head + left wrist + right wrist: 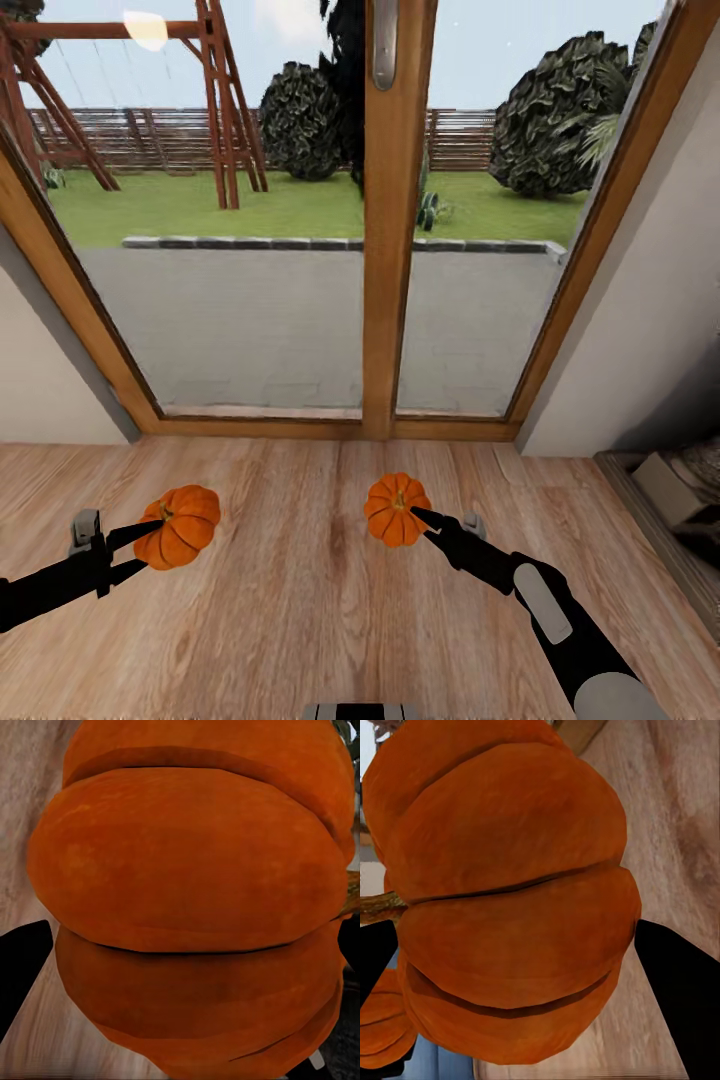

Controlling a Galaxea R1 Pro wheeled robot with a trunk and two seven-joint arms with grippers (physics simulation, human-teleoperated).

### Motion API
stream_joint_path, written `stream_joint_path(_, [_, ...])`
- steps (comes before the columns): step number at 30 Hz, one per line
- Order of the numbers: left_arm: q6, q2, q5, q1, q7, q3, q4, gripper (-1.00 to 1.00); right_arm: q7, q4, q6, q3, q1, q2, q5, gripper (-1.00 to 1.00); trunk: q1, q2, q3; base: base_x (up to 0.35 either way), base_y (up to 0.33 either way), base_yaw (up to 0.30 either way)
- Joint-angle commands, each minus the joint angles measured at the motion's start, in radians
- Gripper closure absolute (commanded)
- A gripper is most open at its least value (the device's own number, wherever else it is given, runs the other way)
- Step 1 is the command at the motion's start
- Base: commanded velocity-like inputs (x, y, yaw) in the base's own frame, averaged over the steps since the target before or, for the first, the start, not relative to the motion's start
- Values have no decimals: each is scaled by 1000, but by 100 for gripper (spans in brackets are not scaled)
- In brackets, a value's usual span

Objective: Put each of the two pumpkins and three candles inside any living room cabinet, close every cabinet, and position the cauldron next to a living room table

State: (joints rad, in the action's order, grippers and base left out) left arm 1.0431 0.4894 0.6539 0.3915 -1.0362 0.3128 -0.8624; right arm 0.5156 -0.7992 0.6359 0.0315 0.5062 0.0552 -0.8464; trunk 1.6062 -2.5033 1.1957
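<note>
Orange ribbed pumpkins (178, 527) | 1 gripped in left tool (150, 545) | 1 in right tool (420, 522)

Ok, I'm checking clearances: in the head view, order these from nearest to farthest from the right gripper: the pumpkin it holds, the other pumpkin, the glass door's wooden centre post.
1. The pumpkin held in the right gripper, touching its fingers.
2. The wooden centre post, ahead, rising from the floor's far edge.
3. The other pumpkin, across the floor, in the left gripper.

Two and three are fairly close.

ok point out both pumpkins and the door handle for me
left pumpkin (180, 527), head view, on its ribbed side
right pumpkin (393, 510), head view, on its ribbed side beside the stem
door handle (384, 45), head view, on its grey lever
</note>
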Motion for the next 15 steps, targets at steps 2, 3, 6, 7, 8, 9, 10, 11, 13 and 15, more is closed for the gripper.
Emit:
stream_joint_path(2, [0, 0, 1, 0, 2, 0, 0, 100, 1, 0, 1, 0, 0, 0, -3, 100, -1, 1, -8, -98, 5, 0])
stream_joint_path(3, [0, 0, 1, 0, 2, 0, 0, 100, 1, 0, 1, 1, 0, 0, -3, 100, -1, 1, -8, -42, 2, 0])
stream_joint_path(6, [0, 0, 1, 1, 2, -1, 0, 100, -12, 0, 2, 2, 0, 0, -3, 100, -1, 1, -8, -19, 1, 0])
stream_joint_path(7, [0, -1, 2, 1, 2, -1, 0, 100, -22, 0, 2, 2, 0, -1, -3, 100, -1, 1, -8, -6, 0, 0])
stream_joint_path(8, [0, 0, 2, 1, 2, 0, 0, 100, -28, 0, 2, 2, 0, -1, -3, 100, -1, 1, -8, -4, 0, 0])
stream_joint_path(9, [0, 0, 1, 1, 2, 0, 0, 100, -33, 0, 2, 2, 0, -1, -3, 100, -1, 1, -8, -2, 0, 0])
stream_joint_path(10, [0, 0, 1, 1, 2, 0, 0, 100, -38, 0, 3, 2, 0, -1, -3, 100, -1, 1, -8, -1, 0, 0])
stream_joint_path(11, [0, 0, 1, 1, 2, 1, 0, 100, -41, 0, 2, 2, 0, -1, -3, 100, -1, 1, -12, 0, 0, 0])
stream_joint_path(13, [0, 0, 1, 0, 2, 1, 0, 100, -45, 0, 3, -2, 0, -1, -3, 100, -2, 1, -19, 0, 0, 0])
stream_joint_path(15, [0, 0, 1, 0, 2, 2, 0, 100, -47, 0, 3, -18, 0, -2, -3, 100, -3, 2, -27, 0, 0, 0])
